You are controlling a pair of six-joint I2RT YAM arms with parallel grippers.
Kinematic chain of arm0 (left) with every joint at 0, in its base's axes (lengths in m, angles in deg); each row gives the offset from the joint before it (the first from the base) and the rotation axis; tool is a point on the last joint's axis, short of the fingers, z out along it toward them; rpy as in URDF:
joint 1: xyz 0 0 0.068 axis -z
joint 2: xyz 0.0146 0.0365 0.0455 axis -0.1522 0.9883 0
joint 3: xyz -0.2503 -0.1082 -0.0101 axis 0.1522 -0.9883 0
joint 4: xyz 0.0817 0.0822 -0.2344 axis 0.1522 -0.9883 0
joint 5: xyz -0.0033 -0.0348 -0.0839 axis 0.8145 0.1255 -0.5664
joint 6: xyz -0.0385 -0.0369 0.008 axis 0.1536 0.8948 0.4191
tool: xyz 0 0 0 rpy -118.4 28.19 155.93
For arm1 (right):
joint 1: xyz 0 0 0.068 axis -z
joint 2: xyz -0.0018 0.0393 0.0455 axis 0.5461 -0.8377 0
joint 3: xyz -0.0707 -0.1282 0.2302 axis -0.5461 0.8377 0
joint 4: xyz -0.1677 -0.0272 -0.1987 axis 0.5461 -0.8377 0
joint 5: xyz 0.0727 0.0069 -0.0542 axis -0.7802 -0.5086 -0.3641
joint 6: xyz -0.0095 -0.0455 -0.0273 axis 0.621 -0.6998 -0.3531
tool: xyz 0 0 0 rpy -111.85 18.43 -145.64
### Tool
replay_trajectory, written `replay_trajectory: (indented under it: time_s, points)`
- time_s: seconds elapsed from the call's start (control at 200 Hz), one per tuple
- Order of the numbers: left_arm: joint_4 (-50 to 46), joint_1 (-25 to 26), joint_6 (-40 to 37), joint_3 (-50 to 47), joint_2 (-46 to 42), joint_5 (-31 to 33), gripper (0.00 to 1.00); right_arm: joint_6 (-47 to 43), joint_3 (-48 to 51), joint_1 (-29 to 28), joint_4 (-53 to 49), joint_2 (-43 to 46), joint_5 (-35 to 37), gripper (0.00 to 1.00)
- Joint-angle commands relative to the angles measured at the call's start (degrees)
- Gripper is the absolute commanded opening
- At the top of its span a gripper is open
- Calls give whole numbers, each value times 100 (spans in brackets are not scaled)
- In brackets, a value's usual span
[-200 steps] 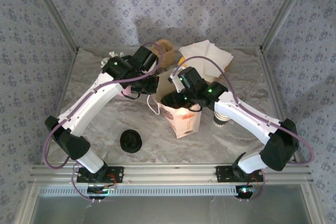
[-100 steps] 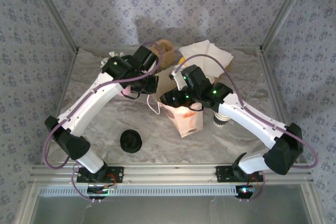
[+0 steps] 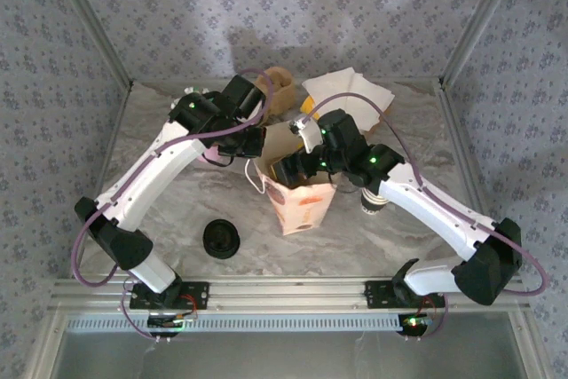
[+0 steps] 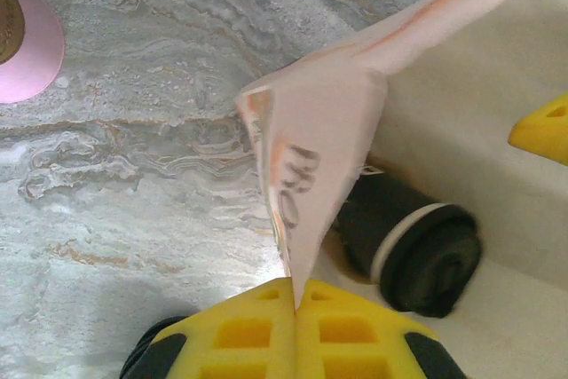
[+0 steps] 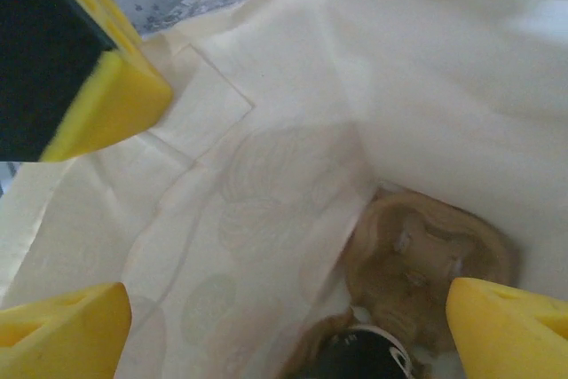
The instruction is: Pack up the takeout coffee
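Takeout coffee (image 4: 408, 250) is found inside the paper bag (image 3: 302, 206), lying on its side on the bag floor, and is held by neither gripper. The right gripper (image 5: 284, 330) is seen with its jaws spread wide and empty. It is poised in the mouth of the bag above the coffee, whose black lid (image 5: 357, 366) is glimpsed at the bottom beside a tan object that cannot be identified. The left gripper (image 4: 295, 321) is closed tight on the bag's rim, with a fold of paper pinched between its yellow pads (image 4: 240, 335) so that the mouth is drawn open. Around the bag, a stack of black lids (image 3: 221, 239) is set on the worktop (image 3: 177, 210) to the left. A stack of paper cups (image 3: 373, 203) is set just beside the bag on the right, partly hidden under the right arm.

The placing appears to be done, and withdrawal of the right gripper is judged to be the step in hand. It would best be done by a straight lift, with the open jaws kept clear of the paper walls so that the bag is not dragged or tipped. The pinch on the rim should be maintained until the right fingers are clear of the mouth. Since the coffee is on its side, a leak at the lid is to be feared, and righting may be wanted.
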Motion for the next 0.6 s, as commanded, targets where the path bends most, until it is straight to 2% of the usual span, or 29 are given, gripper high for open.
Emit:
replay_trajectory:
  time_s: [0.0,0.45,0.595]
  points:
    - [-189,-65,-106,114,13,86,0,-68,30,56,279,215,-292,93]
    - [-159,-69,-98,64,21,95,0,88,127,190,165,409,-141,91]
    - [-141,-75,-89,48,13,90,0,183,-209,193,191,393,-244,91]
